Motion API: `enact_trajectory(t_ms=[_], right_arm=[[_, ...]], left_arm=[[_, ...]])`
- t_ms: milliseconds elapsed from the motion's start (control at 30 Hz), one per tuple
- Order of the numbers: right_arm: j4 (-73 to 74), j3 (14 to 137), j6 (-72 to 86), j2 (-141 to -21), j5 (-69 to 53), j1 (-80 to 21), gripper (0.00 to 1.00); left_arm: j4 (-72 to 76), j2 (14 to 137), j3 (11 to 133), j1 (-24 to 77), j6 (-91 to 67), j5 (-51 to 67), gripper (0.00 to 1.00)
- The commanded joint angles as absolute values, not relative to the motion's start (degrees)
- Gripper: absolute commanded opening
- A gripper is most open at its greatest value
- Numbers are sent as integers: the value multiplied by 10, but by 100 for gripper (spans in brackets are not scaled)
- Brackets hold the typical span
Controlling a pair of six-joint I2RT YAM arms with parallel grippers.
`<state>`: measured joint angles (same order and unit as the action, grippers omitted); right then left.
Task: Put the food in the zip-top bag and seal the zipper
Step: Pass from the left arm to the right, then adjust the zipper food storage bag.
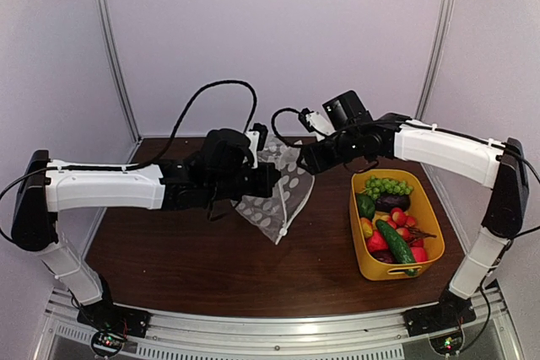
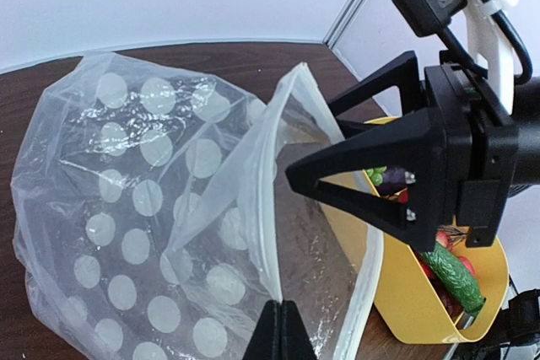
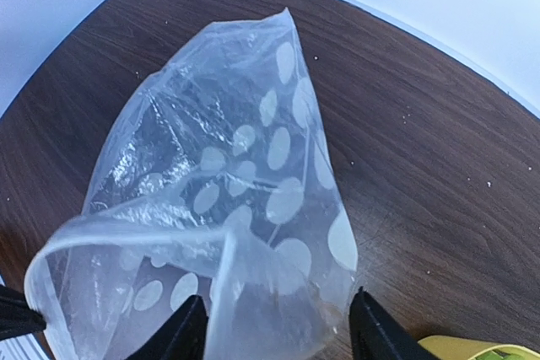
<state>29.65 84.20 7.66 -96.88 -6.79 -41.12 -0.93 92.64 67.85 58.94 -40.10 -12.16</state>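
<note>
Jaws of the left gripper (image 2: 281,330) are clenched on the mouth edge of the clear, floppy zip-top bag (image 1: 274,196) printed with white dots, pinching it at the thin white zipper strip (image 2: 268,233). Jaws of the right gripper (image 3: 278,330) stand apart and released, one finger on each side of the bag's open mouth; the right wrist view does not show whether either finger (image 3: 181,335) touches the film. The bag hangs between the two grippers above the middle of the dark brown wooden counter (image 1: 186,259), its mouth raised and its dotted body sagging down toward the counter surface. The food lies in the yellow plastic tub (image 1: 375,272) on the right side of the counter, apart from the bag: green grapes (image 1: 386,185) and a dark purple eggplant (image 1: 392,201) at the far end, a green cucumber (image 1: 396,244) lying lengthwise, and red pieces (image 1: 377,242) beside it. Both white arms reach inward from the counter's near corners.
</note>
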Motion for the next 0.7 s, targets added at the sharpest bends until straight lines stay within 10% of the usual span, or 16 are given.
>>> enact_trajectory(t_ms=[0,133,300,667], right_arm=[[280,872,56,-999,-56,-414,48],[296,910,53,-1025,-50,-412,0],[275,898,26,-997,-131,-399,0],[192,802,-60,-911,-346,-387,0]], left_arm=[[19,924,669,592,-406,-112,0],[11,913,650,592,-402,-107,13],[64,808,533,592,-407,-153,65],[116,654,428,442,-370,-60,82]])
